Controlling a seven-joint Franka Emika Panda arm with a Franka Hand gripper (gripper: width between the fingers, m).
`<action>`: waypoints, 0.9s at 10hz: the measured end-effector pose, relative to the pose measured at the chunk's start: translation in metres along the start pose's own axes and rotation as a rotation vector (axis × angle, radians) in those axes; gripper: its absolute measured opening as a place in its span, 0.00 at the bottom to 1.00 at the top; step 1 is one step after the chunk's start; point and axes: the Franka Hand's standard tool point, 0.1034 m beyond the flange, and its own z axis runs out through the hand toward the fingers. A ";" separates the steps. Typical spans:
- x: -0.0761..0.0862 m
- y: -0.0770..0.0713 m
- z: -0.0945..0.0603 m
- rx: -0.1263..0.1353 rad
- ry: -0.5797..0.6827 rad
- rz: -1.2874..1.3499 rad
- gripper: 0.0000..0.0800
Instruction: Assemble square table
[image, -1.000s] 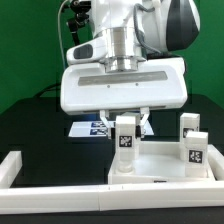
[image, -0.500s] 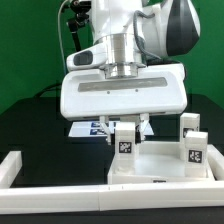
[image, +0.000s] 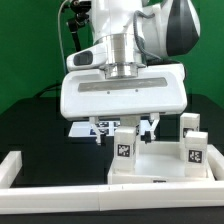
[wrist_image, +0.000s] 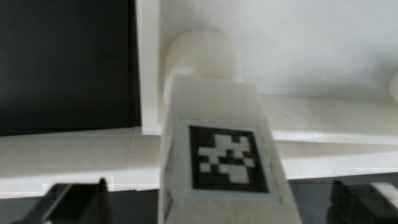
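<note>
The white square panel lies flat at the exterior view's right. A white leg block with a tag stands upright at the panel's left corner. Two more tagged leg blocks stand at the panel's right side. My gripper hangs just above the left leg block, jaws open, holding nothing. In the wrist view the same leg block runs up the middle. The dark fingertips stand well apart on either side of it, not touching it. The panel lies behind it.
Long white border bars enclose the work area at the left and front. The marker board lies on the black table behind the gripper. A green wall is behind.
The gripper has moved a little straight down over the left leg block, which stays upright on the panel. Its jaws have opened wider.
</note>
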 end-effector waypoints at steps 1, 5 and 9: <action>0.000 0.000 0.000 0.000 0.000 0.000 0.80; 0.000 0.000 0.000 0.000 0.000 0.000 0.81; -0.003 -0.002 0.001 0.008 -0.023 0.024 0.81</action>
